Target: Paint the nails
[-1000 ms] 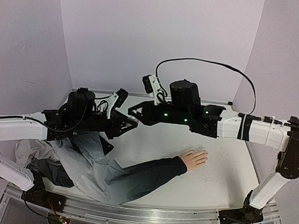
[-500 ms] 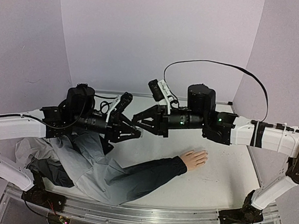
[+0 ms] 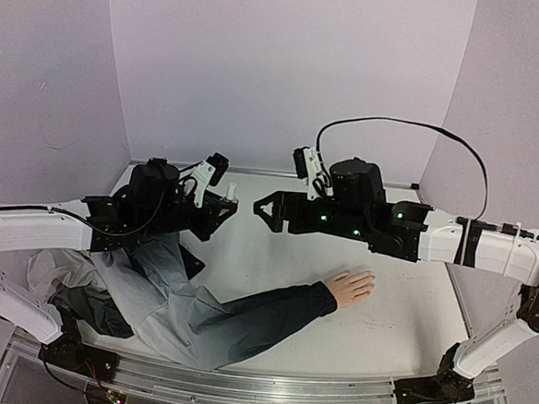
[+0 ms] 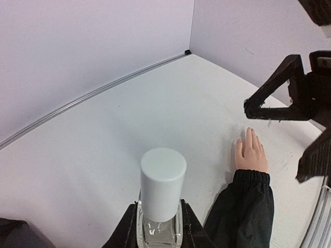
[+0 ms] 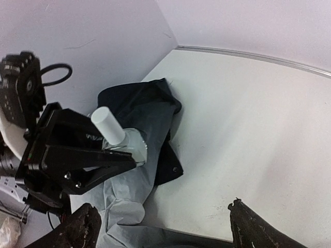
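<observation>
Top view: both arms are reaching toward each other over the far-middle tabletop (image 3: 284,254). The left gripper (image 3: 223,204) and right gripper (image 3: 262,209) are facing tip to tip, apart. What the left one is carrying is hardly readable here.

The left wrist view is settling that. The left fingers (image 4: 129,233) are clamping the clear glass body of a small bottle (image 4: 162,199), which is upright with its white cylindrical cap on. The right wrist view is showing the same bottle from the front. It also shows the right fingers (image 5: 83,227) standing wide apart with nothing between them.

The mannequin hand (image 3: 350,286) is lying palm down on the tabletop, right of centre and toward the near side, well apart from both grippers. It is pale peach, with digits slightly spread and pointing right, and is coming out of a dark sleeve (image 3: 271,311) with a ribbed cuff. A grey garment (image 3: 152,295) is bunching at near left. The nails (image 4: 249,132) are showing best in the left wrist view, yet they are too small to tell any colour on them.
</observation>
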You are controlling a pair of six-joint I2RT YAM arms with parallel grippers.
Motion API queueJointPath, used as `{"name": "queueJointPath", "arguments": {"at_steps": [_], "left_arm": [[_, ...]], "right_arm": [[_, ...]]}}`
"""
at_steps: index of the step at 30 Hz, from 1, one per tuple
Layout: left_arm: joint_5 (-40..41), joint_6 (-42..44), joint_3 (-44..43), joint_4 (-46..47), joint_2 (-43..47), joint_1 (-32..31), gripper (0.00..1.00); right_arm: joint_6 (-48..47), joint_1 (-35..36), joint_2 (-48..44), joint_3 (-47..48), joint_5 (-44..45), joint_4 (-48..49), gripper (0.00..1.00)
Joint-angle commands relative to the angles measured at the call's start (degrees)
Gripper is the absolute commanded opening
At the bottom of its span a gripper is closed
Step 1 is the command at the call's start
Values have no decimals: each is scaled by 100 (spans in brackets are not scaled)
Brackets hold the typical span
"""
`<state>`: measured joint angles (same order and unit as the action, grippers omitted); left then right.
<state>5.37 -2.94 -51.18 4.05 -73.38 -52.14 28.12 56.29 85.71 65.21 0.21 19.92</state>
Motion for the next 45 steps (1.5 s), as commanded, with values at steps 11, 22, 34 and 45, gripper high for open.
{"name": "queueJointPath", "arguments": {"at_steps": [11,22,34,45], "left_arm": [[357,416,-333,161,-176,-178,0],[275,167,-336,59,-14,-174,0],[-5513,-77,-436,-44,521,588,0],[-4038,181,-347,-59,496,512,0]], "right_arm": [[672,123,1163,1839,251,-25,59],[653,145,1799,2408,24,-61,33],[-2055,-34,1153,1531,-5110,637,0],[-2069,-79,839,1103,-4476,589,9]]}}
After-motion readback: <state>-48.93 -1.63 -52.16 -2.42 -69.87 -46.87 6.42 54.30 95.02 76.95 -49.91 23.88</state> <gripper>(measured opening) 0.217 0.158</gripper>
